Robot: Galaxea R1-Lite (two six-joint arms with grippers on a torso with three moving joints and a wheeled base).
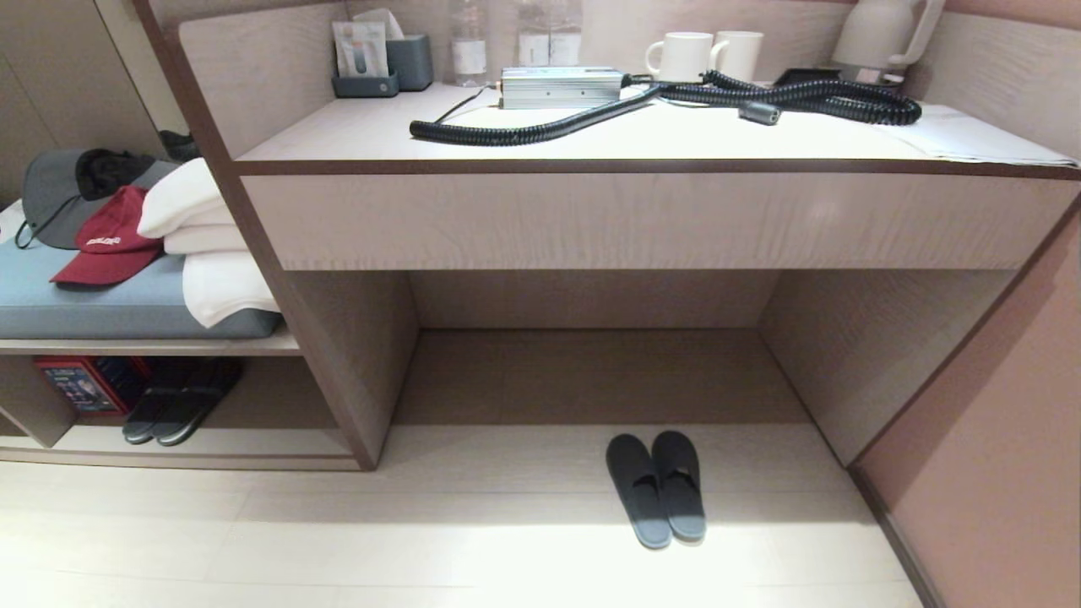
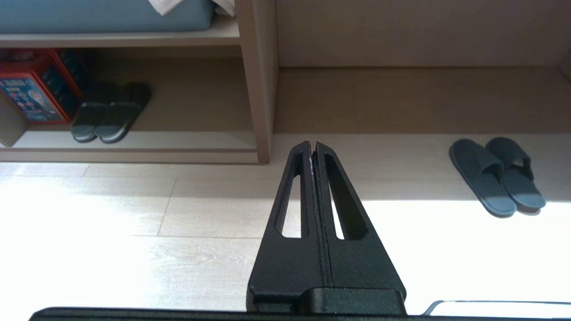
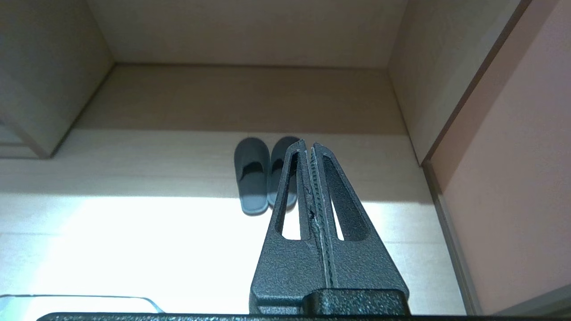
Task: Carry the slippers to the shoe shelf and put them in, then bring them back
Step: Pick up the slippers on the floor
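Observation:
The slippers (image 1: 657,488), a grey-blue pair, lie side by side on the pale floor in front of the wide recess under the desk, toes toward it. They also show in the left wrist view (image 2: 497,176) and the right wrist view (image 3: 252,178). The shoe shelf (image 1: 253,441) is the low cubby at the lower left, its base board (image 2: 178,140) bare on the right. My left gripper (image 2: 312,145) is shut and empty above the floor, facing the upright divider. My right gripper (image 3: 308,145) is shut and empty, well short of the slippers. Neither arm shows in the head view.
A darker pair of slippers (image 1: 177,405) and a red box (image 1: 80,384) sit inside the shelf. Above it a cushioned bench holds caps (image 1: 105,241) and folded towels (image 1: 203,245). The desk top (image 1: 591,139) carries a coiled black hose, mugs and a kettle. A pink wall (image 1: 996,456) closes the right.

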